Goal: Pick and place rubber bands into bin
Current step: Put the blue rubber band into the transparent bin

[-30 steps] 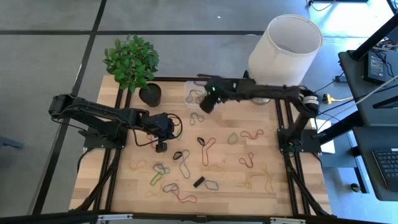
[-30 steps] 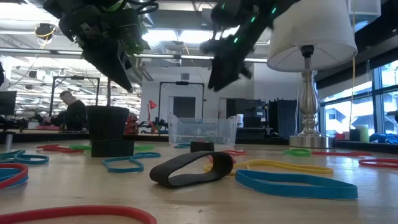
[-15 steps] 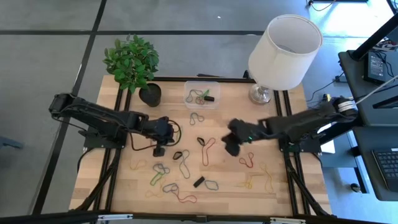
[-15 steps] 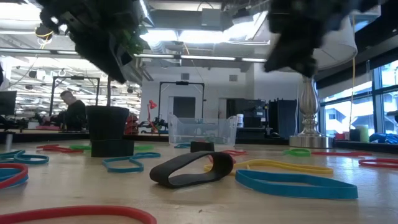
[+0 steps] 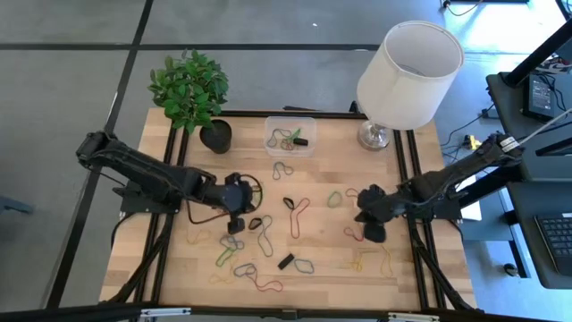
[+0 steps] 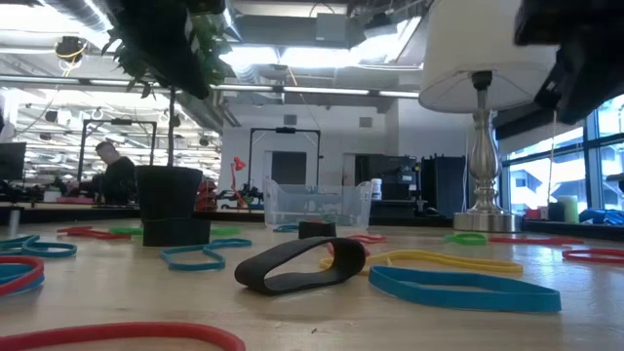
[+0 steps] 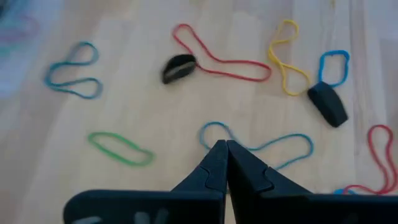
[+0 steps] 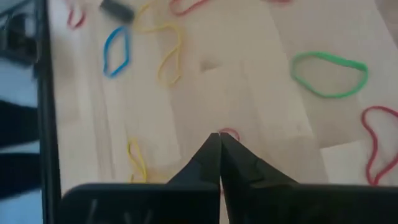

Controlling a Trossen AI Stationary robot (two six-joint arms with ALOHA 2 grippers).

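Rubber bands [image 5: 296,217] mostly litter mid-frame; I see few in the bin [image 5: 290,136] (upper centre). Left gripper [image 5: 237,224] and right gripper [image 5: 374,234] pinched shut, holding nothing.

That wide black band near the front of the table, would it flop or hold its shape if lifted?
The black band stands up on edge as an open loop, so it probably keeps some shape. Its strip looks broad and thick, likely stiffer than the thin blue band lying flat beside it. It still looks light.

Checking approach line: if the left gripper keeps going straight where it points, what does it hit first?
Likely the blue rubber band on the table, just past the shut tips of the left gripper; depth is unclear.
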